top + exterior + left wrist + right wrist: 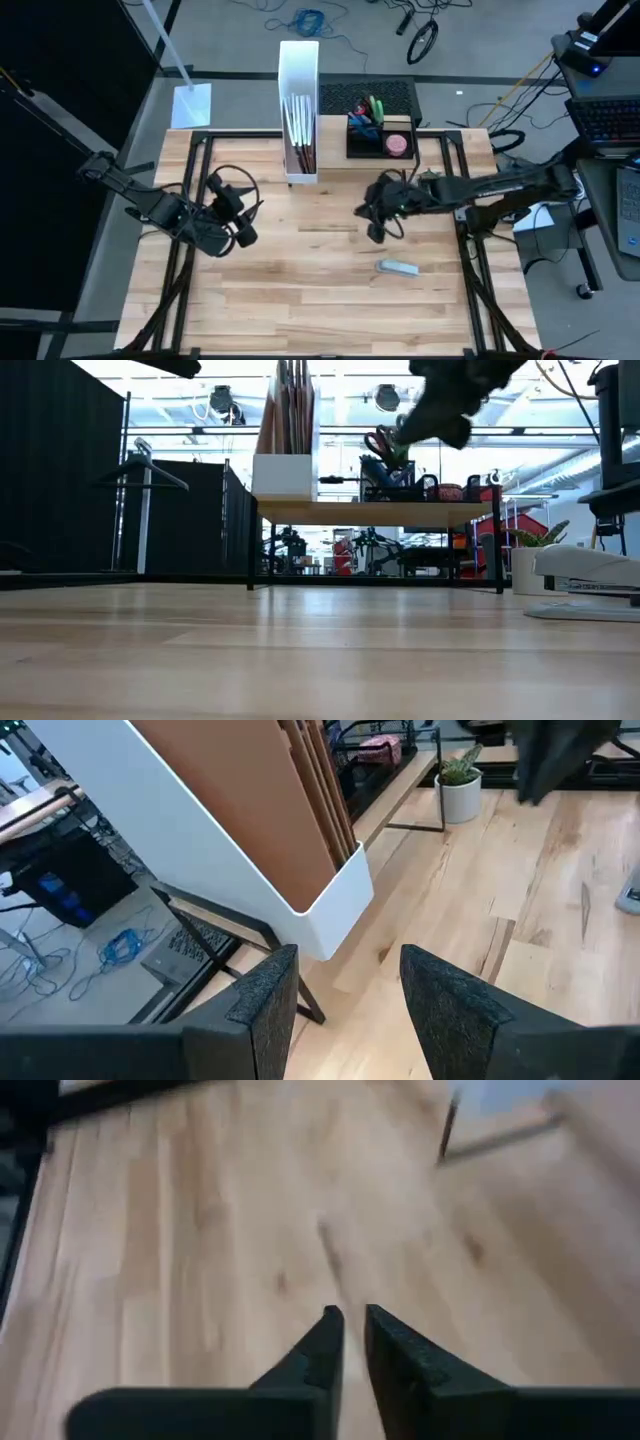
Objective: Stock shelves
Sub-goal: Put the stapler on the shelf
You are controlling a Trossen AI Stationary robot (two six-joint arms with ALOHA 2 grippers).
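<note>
Shelves (400,165) lie just behind the right claw (375,232), fingers nearly together.

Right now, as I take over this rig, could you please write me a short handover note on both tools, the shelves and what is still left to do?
Left tool: open, empty, over the table's left side, facing the white file box.
Right tool: fingers nearly together, nothing between them, above bare table right of centre.
The shelves, a low wood-topped riser, stand at the back of the table; the file box and a black organizer tray already sit on them.
A stapler lies on the table, nearer the front than the right tool, not yet shelved.
Left to do: probably pick up the stapler and place it on the shelves.
</note>
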